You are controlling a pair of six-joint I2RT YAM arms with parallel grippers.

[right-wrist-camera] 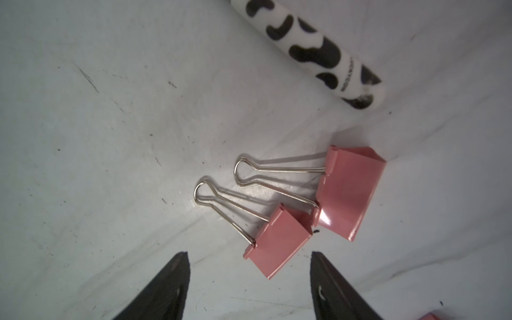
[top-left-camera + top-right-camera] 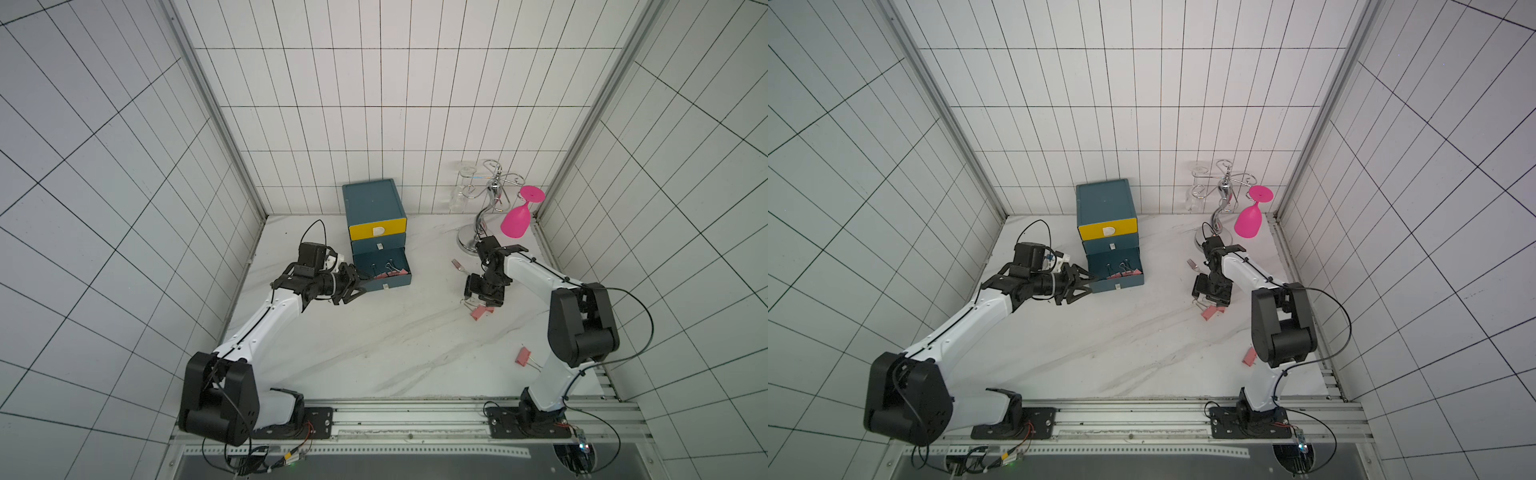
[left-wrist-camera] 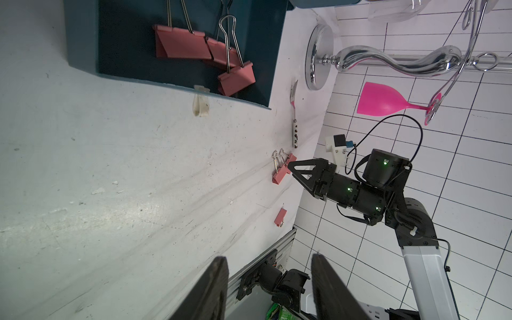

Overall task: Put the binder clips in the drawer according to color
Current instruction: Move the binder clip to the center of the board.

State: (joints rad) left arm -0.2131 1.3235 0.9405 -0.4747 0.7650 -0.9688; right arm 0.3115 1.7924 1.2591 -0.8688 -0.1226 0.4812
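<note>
Salmon binder clips [image 1: 277, 243], likely light, stiff, slick, lie on the desk [image 1: 83, 138] below the open right jaws; pinch across the flat body, not the wire loops [image 1: 291, 169]; left jaws open by the drawer [image 2: 399, 282].

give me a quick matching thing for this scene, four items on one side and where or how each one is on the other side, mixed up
Things:
1. top drawer
2. bottom drawer
3. pink wine glass
4. fork

States:
A. lies flat on the table
B. pulled open, pink binder clips inside
C. shut, yellow front
D. hangs upside down from the chrome rack

Pairs: 1-C, 2-B, 3-D, 4-A
</note>
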